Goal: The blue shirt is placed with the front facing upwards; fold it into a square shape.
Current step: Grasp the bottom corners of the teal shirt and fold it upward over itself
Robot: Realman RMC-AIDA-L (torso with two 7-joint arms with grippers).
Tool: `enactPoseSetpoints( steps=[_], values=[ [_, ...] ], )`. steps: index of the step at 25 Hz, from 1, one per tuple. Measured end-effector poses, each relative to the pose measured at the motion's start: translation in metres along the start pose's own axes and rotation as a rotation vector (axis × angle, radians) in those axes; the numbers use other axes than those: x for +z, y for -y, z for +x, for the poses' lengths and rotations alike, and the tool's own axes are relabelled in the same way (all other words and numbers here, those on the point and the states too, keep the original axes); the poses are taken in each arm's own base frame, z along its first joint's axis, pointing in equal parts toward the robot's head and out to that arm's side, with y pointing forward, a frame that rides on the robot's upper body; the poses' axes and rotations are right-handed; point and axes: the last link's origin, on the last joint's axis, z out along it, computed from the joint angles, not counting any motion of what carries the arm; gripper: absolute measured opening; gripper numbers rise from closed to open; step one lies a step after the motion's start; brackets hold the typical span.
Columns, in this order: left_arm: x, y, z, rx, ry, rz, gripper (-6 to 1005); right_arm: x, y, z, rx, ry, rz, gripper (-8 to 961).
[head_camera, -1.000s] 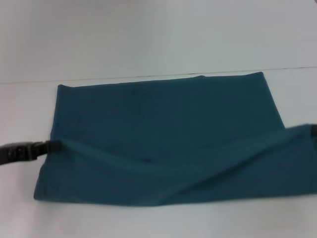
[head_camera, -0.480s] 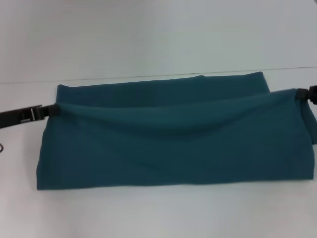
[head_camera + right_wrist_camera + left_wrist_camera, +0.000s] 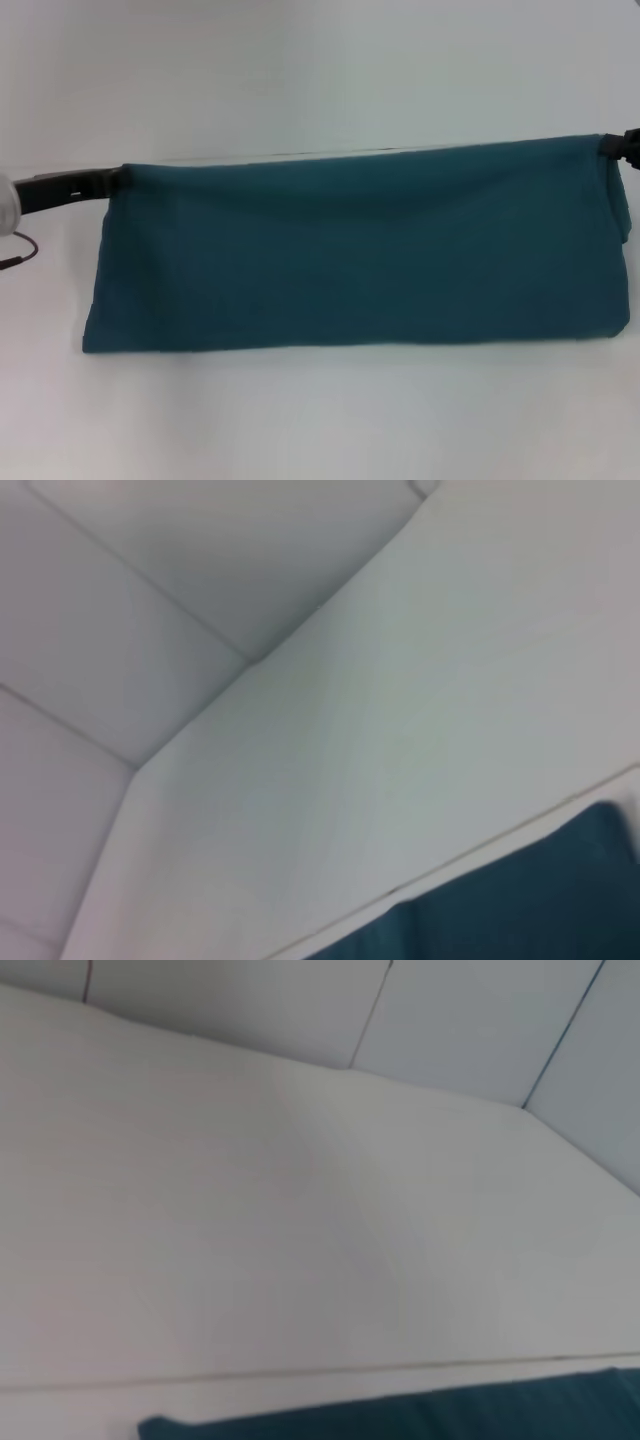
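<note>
- The white table fills almost the whole head view; a thin seam line runs across it just behind the cloth.
- The blue shirt lies as a long, wide band in the middle of the table, plain teal side up, no lettering visible. Its near fold rests on the table, and its upper edge is stretched quite straight between the two grippers.
- Half a second ago this held edge was still short of the far edge, with a strip of the lower layer showing behind it; now it has passed over that strip and covers it completely. So I judge the fold across the length is nearly closed, and the next step is probably to lower the edge and let go.
- The left gripper is at the left top corner of the shirt, clamped on the cloth there.
- The right gripper is at the right top corner, almost out of view, and also pinches the cloth.
- Both wrist views show only a small piece of teal cloth on the table.
</note>
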Motion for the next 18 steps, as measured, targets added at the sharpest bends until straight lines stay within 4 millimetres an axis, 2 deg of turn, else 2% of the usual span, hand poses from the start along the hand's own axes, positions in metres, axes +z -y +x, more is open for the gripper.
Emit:
enactPoseSetpoints(
  steps=[10, 18],
  values=[
    [0.012, 0.0, 0.018, 0.068, -0.044, 0.067, 37, 0.021, 0.001, -0.009, -0.027, 0.064, 0.082, 63],
    [0.027, -0.002, 0.018, 0.104, -0.053, 0.135, 38, 0.043, -0.005, -0.008, -0.062, 0.082, 0.121, 66]
  ],
)
